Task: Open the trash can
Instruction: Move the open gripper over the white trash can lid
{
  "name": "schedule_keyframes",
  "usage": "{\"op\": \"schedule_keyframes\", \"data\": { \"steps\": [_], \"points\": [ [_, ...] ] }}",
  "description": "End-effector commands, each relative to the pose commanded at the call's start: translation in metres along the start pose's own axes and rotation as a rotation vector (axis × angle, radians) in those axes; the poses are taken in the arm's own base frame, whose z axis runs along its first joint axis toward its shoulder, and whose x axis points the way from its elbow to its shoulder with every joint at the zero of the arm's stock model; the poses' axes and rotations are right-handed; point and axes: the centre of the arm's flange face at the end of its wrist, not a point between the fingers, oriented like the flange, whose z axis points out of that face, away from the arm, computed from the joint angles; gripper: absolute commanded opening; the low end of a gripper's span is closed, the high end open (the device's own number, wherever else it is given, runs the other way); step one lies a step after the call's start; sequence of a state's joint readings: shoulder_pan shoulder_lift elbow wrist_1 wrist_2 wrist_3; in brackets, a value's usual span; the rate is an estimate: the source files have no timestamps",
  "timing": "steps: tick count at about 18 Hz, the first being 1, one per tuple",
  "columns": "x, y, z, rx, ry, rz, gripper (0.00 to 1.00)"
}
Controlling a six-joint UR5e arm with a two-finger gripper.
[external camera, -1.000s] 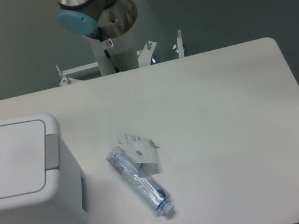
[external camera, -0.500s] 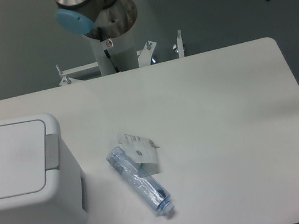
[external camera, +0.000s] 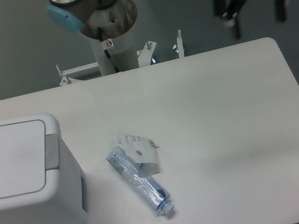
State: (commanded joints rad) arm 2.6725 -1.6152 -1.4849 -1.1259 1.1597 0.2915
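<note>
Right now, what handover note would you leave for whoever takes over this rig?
Gripper: empty, fingers spread open, blurred, up in the air near the table's far right edge, far from the bin.
Trash can: at the left edge of the table, lid flat and closed, grey hinge strip on its right side.
Clear bottle lies on its side mid-table, right of the bin, not touching it.
Done: nothing on the bin yet.
Left: reach the trash can and open its lid.

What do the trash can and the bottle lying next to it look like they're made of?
Trash can: likely molded plastic, matte white, with rounded corners and a grey hinge strip. Bottle: thin clear bluish plastic, see-through, with a white paper-like label.
</note>
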Motion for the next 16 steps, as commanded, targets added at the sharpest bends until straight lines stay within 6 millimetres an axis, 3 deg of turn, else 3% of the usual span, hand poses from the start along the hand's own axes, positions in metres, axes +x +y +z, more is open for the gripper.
{"op": "schedule_keyframes", "data": {
  "steps": [5, 10, 16],
  "points": [
    [0.049, 0.024, 0.035, -0.084, 0.064, 0.013, 1.00],
    [0.079, 0.046, 0.052, -0.136, 0.099, 0.017, 1.00],
    [0.123, 0.052, 0.069, -0.165, 0.161, -0.009, 1.00]
  ]
}}
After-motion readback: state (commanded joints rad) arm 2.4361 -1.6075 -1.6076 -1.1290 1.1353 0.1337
